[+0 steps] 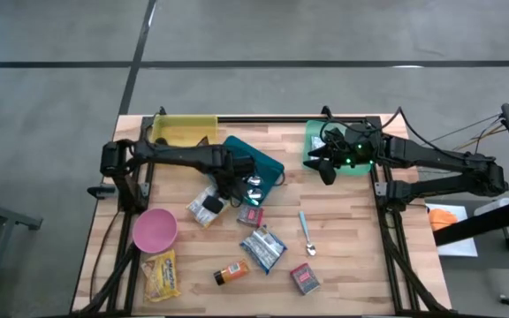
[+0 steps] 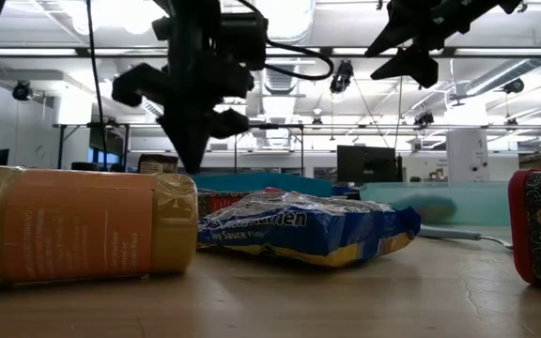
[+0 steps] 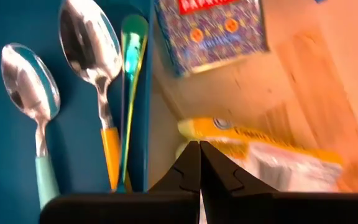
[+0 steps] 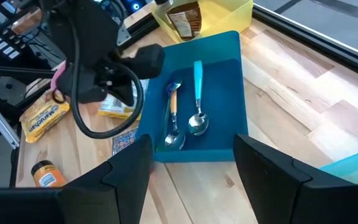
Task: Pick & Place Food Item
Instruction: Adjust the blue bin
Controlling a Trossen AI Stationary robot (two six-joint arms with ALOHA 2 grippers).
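Note:
My left gripper points down with its fingers shut and nothing between them. It hovers over a yellow-and-white food packet that lies flat on the table beside the blue tray. A patterned red-and-blue packet lies just past it. The blue tray holds three spoons. My right gripper stays open and raised over the green tray at the far right, holding nothing.
A yellow tray with a bottle sits at the far left. Nearer lie a pink bowl, a yellow noodle pack, an orange bottle, a blue-and-white packet, a red box and a loose spoon.

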